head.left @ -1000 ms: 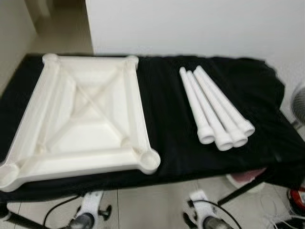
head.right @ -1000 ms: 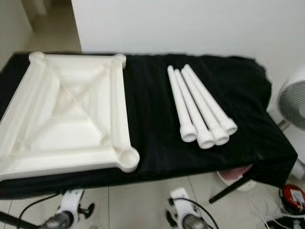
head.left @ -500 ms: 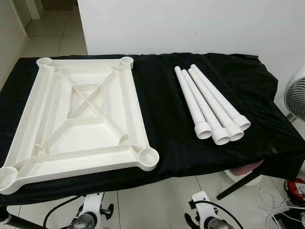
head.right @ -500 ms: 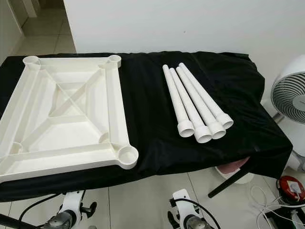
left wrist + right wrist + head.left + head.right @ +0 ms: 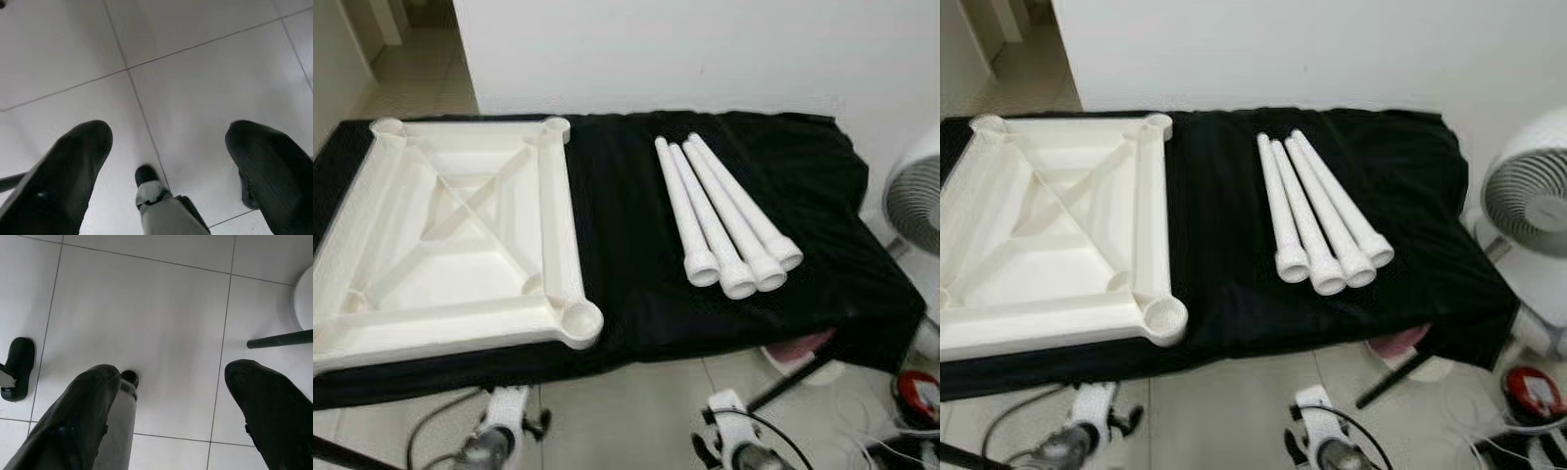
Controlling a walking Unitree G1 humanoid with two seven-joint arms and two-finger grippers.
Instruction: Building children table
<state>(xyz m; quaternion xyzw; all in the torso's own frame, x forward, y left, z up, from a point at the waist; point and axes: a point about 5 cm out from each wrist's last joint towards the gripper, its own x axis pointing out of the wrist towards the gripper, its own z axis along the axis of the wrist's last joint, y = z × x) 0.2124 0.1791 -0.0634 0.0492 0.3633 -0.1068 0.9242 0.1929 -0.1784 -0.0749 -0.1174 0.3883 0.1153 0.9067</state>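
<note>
Nothing is assembled yet, as far as I can judge. The white moulded plastic tabletop (image 5: 460, 245) lies upside down on the black cloth-covered bench (image 5: 626, 235), ribs and cross-brace facing up, with round leg sockets at its corners; the near right socket (image 5: 578, 319) is open and empty, and so are the two far ones. The near left corner runs out of my eye views, so I cannot speak for it.

To the right of the tabletop, well apart from it, the four white tapered plastic legs (image 5: 724, 223) lie side by side, touching, wide ends toward me.

My left gripper (image 5: 166, 161) hangs low, pointing at the pale tiled floor (image 5: 195, 73), its two black fingers (image 5: 63, 171) spread wide with nothing between them. My right gripper (image 5: 171, 401) is the same: down by my side, fingers apart, empty.

So all four legs remain to be seated. I reckon the first job is lifting an arm to the bundle and taking one leg. A white fan (image 5: 1528, 211) stands off the bench's right end.
</note>
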